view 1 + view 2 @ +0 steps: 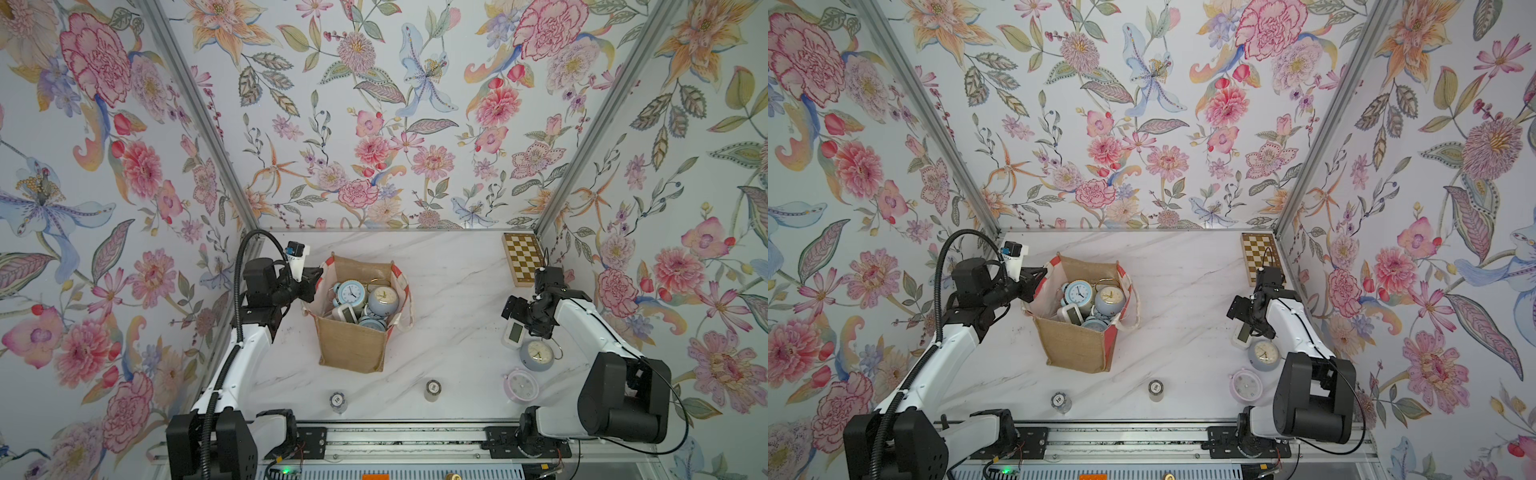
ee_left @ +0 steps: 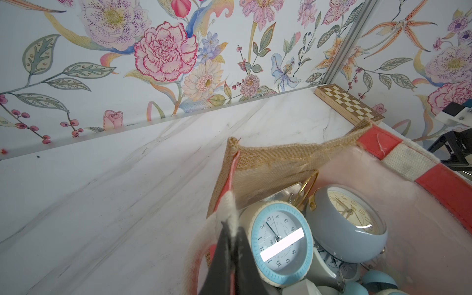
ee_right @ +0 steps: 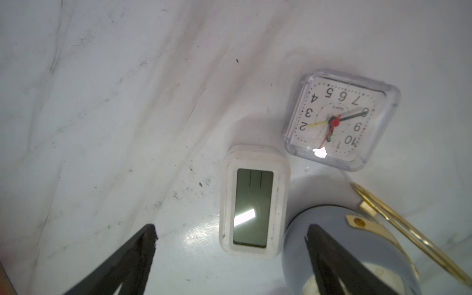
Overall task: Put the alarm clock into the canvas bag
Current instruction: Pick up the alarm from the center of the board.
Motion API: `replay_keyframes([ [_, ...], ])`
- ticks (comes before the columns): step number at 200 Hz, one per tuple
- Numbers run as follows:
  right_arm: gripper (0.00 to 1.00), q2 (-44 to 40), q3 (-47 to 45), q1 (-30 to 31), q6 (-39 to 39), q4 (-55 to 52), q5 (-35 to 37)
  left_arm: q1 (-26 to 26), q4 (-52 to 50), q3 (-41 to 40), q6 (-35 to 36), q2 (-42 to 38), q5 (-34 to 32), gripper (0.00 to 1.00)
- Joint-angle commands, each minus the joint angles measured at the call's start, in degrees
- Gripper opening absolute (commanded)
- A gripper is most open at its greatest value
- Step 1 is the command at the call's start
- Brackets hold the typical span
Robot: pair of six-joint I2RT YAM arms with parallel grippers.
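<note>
The right wrist view is showing what the arm is hiding from both top views: a square clear-cased clock [image 3: 341,118] lying face up just beside the white digital alarm clock [image 3: 254,204]. The left wrist view alone is giving the grip on the canvas bag [image 2: 281,158]: the left gripper [image 2: 231,229] is pinching the whitish strap handle [image 2: 227,207] at the rim, jaws closed on it.

The digital alarm clock is lying flat on the counter [image 1: 449,291], on the right side and well apart from the bag. It is a white rounded rectangle with a grey blank screen, and it is sitting just beside a grey round clock [image 3: 339,242] with a brass wire handle. A pink clock [image 1: 521,385] is lying nearer the front edge. The tan burlap bag [image 1: 353,349] with red-and-white trim is standing upright mid-counter and is holding several clocks, among them a blue-rimmed one [image 2: 281,242].

The right arm is bending down over the digital clock, with the right gripper [image 3: 229,231] hovering above it, jaws wide apart and holding nothing. The left arm is reaching across to the bag's left rim, where the left gripper [image 1: 313,278] is meeting it. A chessboard box [image 1: 523,258] is lying in the far right corner.
</note>
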Motion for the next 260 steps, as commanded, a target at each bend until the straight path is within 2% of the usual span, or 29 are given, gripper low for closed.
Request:
replay_keyframes([
  [1, 0.91, 1.81, -1.21, -1.14, -2.14, 2.60, -1.37, -0.32, 0.42, 0.50, -0.41, -1.06, -0.24, 0.00],
  [74, 0.77, 6.66, -2.19, -1.39, -4.38, 5.26, -3.79, -0.33, 0.30, 0.42, -0.28, -1.20, -0.42, 0.00],
  [137, 0.78, 8.11, -2.28, 1.16, -5.12, 4.85, 2.32, -0.32, 0.38, 0.51, -0.41, -0.65, -0.17, 0.00],
  [183, 0.76, 9.83, -1.69, 2.43, -5.41, 4.93, 3.18, -0.33, 0.45, 0.50, -0.41, -0.54, -0.24, 0.00],
  [260, 0.63, 11.51, -1.26, 4.04, -5.43, 4.93, 4.50, -0.34, 0.17, 0.50, -0.13, -0.82, -0.59, 0.00],
])
